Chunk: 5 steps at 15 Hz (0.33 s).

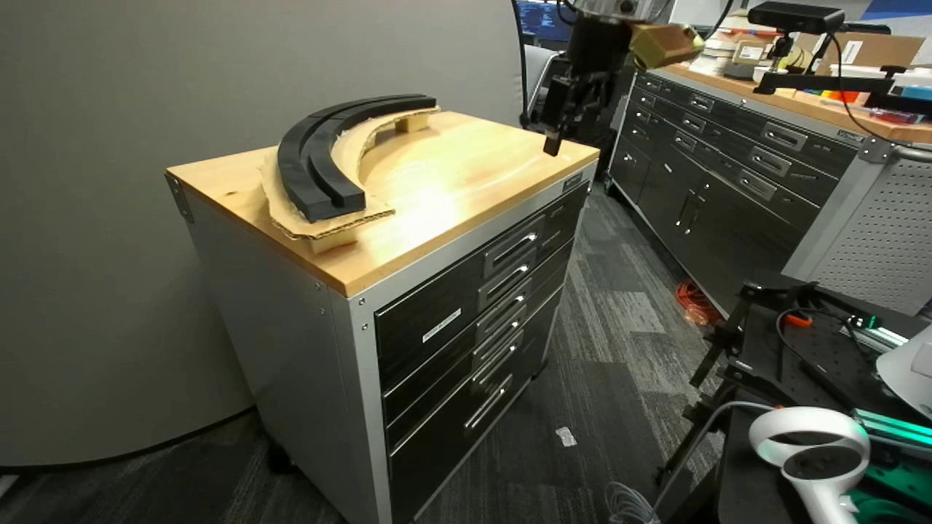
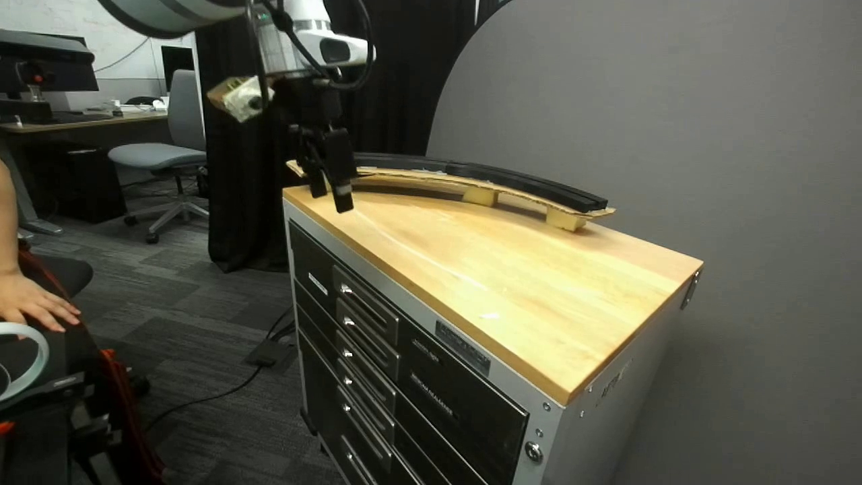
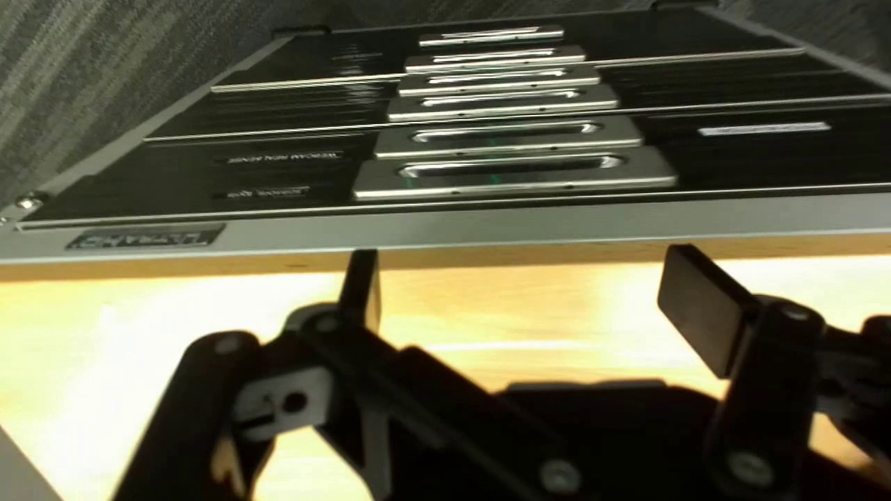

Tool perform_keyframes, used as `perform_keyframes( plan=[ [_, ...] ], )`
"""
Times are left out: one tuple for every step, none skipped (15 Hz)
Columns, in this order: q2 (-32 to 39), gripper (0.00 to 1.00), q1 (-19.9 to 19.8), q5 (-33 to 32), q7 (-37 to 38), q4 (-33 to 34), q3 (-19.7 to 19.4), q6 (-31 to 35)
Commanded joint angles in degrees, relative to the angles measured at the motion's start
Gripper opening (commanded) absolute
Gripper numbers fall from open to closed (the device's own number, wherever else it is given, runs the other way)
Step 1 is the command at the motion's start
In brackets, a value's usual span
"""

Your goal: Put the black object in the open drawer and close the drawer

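Note:
The drawer is the top one of the wood-topped grey cabinet. It is shut flush with the cabinet front in all views; it also shows in an exterior view and the wrist view. Its inside is hidden. The black object does not show in any view. My gripper hangs above the cabinet's front edge, pointing down; it also shows in an exterior view. In the wrist view my fingers are wide apart with nothing between them, over the wooden edge near the handles.
Large black curved pieces lie on a raised cardboard support on the wooden top. A long dark cabinet stands beyond the aisle. A black cart holds a white controller. A person's hand shows at an edge.

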Motion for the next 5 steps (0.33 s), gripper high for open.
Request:
perform_keyframes(
  plan=[
    [-1.54, 1.00, -3.53, 2.06, -3.91, 0.45, 4.59, -2.09],
    [-2.66, 1.00, -3.58, 3.31, -6.42, 0.76, 5.39, -3.49],
    [-3.26, 1.00, -3.55, 3.74, -7.65, 0.91, 5.74, -4.14],
    [-3.40, 1.00, -3.55, 3.75, -8.16, 0.92, 5.82, -4.30],
    [-3.33, 1.00, -3.65, 3.74, -8.50, 0.90, 5.79, -4.34]
  ],
)
